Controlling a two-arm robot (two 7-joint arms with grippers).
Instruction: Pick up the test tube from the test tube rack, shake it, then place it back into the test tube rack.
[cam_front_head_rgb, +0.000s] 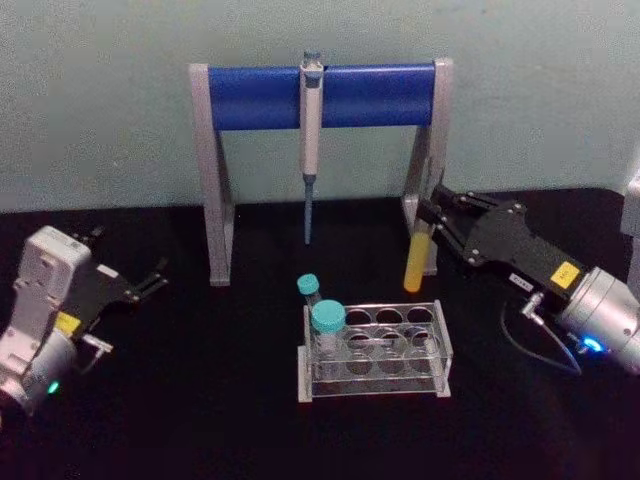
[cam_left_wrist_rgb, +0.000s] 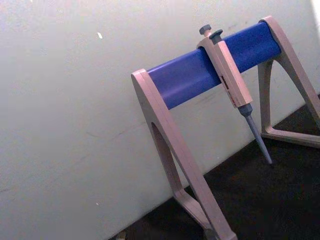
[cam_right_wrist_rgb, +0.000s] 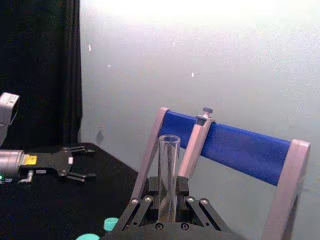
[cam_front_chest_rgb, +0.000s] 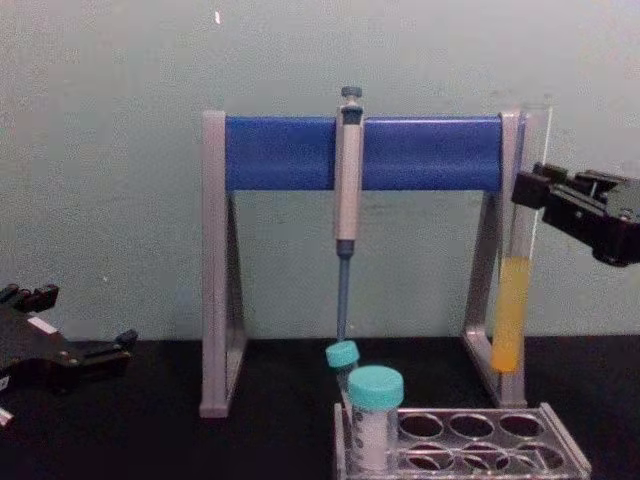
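The test tube (cam_front_head_rgb: 417, 258) is a slim clear glass tube with yellow liquid in its lower part. It hangs upright above and just behind the back right corner of the test tube rack (cam_front_head_rgb: 443, 350), in front of the stand's right leg. My right gripper (cam_front_head_rgb: 432, 216) is shut on its upper part, also seen in the chest view as gripper (cam_front_chest_rgb: 532, 190) on tube (cam_front_chest_rgb: 512, 300). The right wrist view shows the tube's open top (cam_right_wrist_rgb: 168, 165) rising between the fingers (cam_right_wrist_rgb: 145, 207). My left gripper (cam_front_head_rgb: 150, 281) rests open at the far left, away from the rack.
Two teal-capped tubes (cam_front_head_rgb: 327, 320) stand in the rack's left holes. Behind it is a grey-and-blue pipette stand (cam_front_head_rgb: 250, 96) with a pipette (cam_front_head_rgb: 310, 130) hanging at its middle. The table is black cloth, with a pale wall close behind.
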